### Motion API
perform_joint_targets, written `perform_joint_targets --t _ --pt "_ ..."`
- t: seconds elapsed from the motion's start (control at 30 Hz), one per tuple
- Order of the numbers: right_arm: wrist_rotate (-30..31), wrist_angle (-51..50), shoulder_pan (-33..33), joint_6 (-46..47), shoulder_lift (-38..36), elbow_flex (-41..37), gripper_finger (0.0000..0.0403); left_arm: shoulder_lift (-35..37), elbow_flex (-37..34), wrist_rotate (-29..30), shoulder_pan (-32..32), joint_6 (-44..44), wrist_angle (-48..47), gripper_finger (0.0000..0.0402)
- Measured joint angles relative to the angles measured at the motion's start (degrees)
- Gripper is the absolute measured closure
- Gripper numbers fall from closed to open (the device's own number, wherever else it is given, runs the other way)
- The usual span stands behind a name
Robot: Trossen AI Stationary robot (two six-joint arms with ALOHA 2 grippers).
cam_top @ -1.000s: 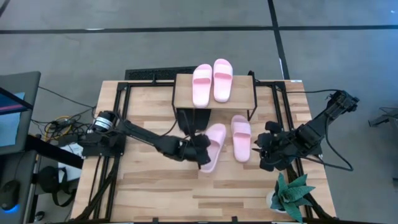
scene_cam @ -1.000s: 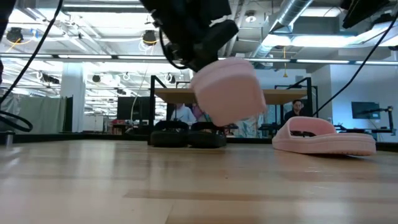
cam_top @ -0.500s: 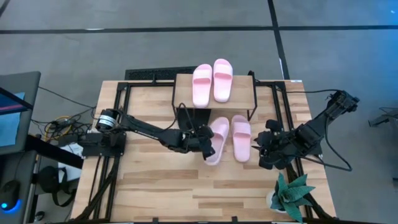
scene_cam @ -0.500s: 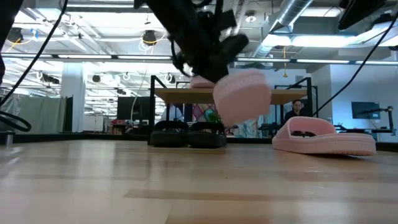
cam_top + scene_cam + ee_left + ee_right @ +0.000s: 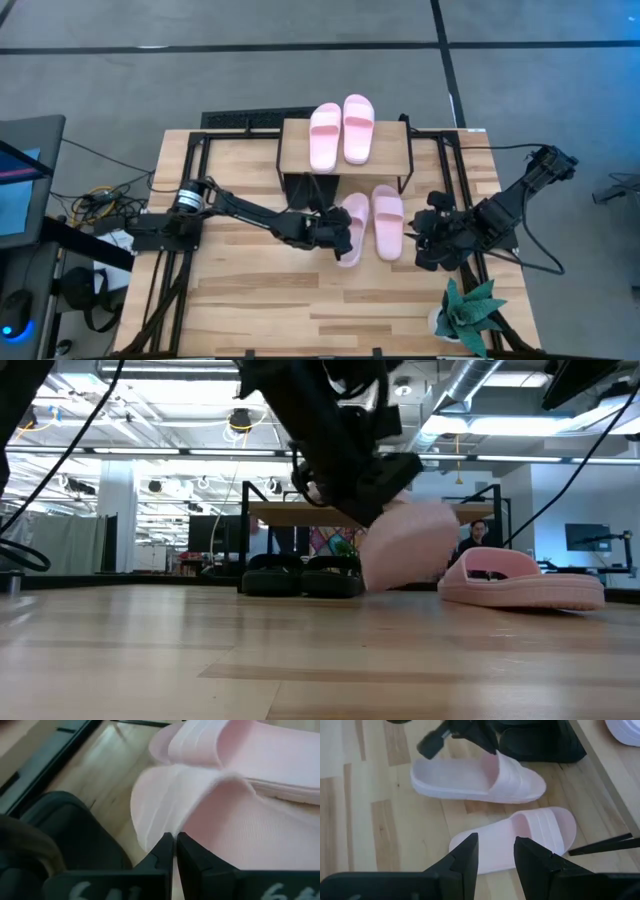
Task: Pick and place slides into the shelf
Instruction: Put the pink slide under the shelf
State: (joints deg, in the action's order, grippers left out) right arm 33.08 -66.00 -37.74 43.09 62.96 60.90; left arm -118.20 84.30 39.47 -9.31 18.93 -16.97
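We read the L gripper (image 5: 343, 243) as setting a pink slide (image 5: 350, 228) down mid-desk just in front of the shelf (image 5: 344, 150), jaws clamped on its thin edge; best to lower it flat beside the other pink slide (image 5: 388, 220) w/o bumping, then let go. R gripper (image 5: 428, 245) waits nr the desk's right edge, jaws apart. Slides look like soft matte rubber w/ one wide strap; shelf has a pale wood top on thin black legs, w/ a pink pair (image 5: 341, 131) on it and black slides (image 5: 300, 575) underneath.

My left arm stretches low across the surface toward its middle, wrist turned sideways, and my left pincer (image 5: 345, 237) is clamped, fingers (image 5: 165, 851) nearly meeting. My right arm is folded at the right edge, its right pincer (image 5: 428, 244) hovering with fingers (image 5: 465, 852) spread apart.
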Motion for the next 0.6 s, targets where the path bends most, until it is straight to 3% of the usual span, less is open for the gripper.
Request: perform_joint_targets --t 0.6 --pt "-0.02 -0.30 -0.04 -0.02 0.02 0.00 0.0290 -3.78 3.73 -2.10 3.12 1.30 -1.11 0.0401"
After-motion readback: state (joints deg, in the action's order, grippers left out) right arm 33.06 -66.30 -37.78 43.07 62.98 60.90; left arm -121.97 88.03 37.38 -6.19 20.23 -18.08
